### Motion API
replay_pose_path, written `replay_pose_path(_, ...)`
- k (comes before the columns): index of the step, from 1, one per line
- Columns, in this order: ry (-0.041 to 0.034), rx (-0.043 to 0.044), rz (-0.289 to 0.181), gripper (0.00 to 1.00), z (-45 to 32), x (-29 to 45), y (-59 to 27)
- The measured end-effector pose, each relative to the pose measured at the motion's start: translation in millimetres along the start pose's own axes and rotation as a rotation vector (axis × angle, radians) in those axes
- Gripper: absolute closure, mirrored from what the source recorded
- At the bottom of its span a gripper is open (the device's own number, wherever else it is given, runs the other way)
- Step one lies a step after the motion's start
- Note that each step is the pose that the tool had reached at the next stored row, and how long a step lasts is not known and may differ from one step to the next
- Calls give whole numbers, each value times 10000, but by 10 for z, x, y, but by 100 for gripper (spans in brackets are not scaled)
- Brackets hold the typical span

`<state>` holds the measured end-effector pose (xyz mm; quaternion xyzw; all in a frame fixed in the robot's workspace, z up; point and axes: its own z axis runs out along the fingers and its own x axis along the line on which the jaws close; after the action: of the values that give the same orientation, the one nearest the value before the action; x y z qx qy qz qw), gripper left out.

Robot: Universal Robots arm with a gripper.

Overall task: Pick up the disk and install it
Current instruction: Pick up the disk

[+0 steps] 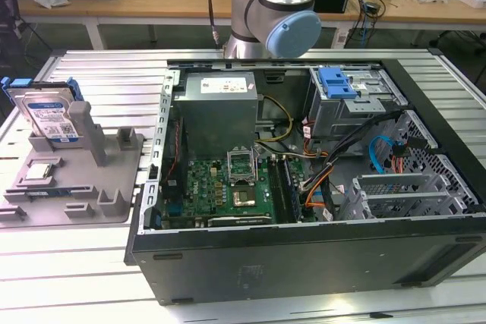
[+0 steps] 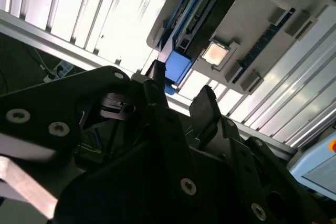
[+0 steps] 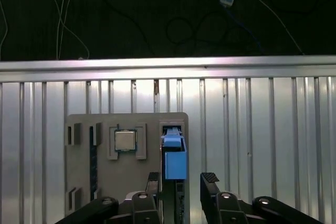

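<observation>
Gripper above disk, jaws released, partly open, holding nothing. Disk standing on its edge in grey holder, near chip, outside the computer case.

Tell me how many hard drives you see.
1: the disk stands in the grey holder, at the exterior view's left. The drive cage may hide others.

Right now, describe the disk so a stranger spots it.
At the exterior view's left of the open computer case sits a grey holder tray. The disk stands on edge at its far end, blue-framed with a white-and-blue label, unlike the flat square processor chip nearby.
</observation>
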<state>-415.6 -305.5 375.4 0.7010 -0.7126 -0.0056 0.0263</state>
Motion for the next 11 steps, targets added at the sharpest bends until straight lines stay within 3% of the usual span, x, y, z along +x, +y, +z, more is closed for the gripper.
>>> replay_pose_path(2, 0, 0, 0, 51, 14, 0, 0)
replay_pose_path(11, 1, -3, 0, 51, 101, -3, 3)
